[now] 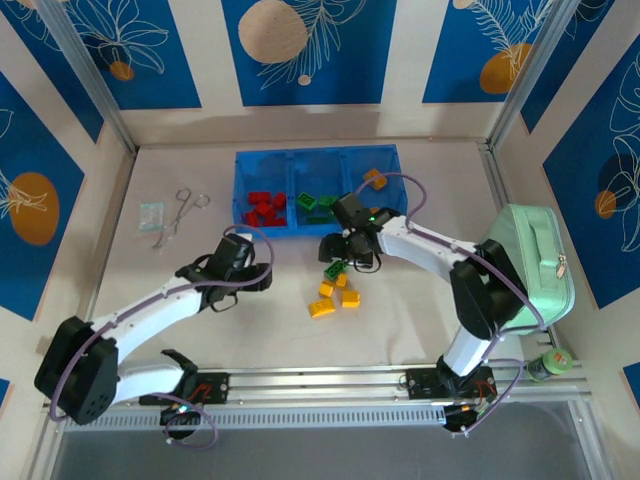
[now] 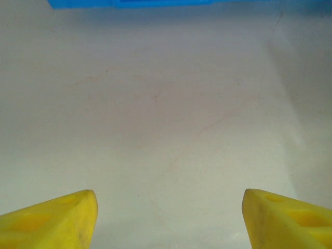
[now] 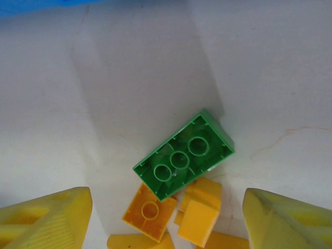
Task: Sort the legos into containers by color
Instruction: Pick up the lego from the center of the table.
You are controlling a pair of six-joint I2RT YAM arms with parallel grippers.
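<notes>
Just in front of the tray, on the table (image 1: 200, 330), a green brick (image 3: 182, 154) lies upside down, its hollow underside and three round tubes facing up. Its lower long edge meets a small cluster of orange bricks (image 3: 150, 212); whether it rests on them or merely touches them I cannot tell. Seen from above, the same brick sits at the top of that loose group, well short of the tray (image 1: 315, 152), where red bricks (image 1: 265, 208) fill the left compartment, green ones the middle, and two orange pieces sit in the right.

It is likely light, rigid and hard-walled, so it should neither crush nor bend, but smooth plastic can squirt out of a shallow or skewed pinch. The best hold looks to be across the narrow width, pads flat on the two long side walls near the middle. The brick lies diagonal to the line between the fingers (image 3: 46, 218), so the wrist would need to turn first, and the orange neighbours crowd the near wall.

The right gripper (image 3: 166, 218) hangs over it, spread wide and holding nothing. The left gripper (image 2: 168, 218) is also spread and empty, over bare table near the tray's front edge.
</notes>
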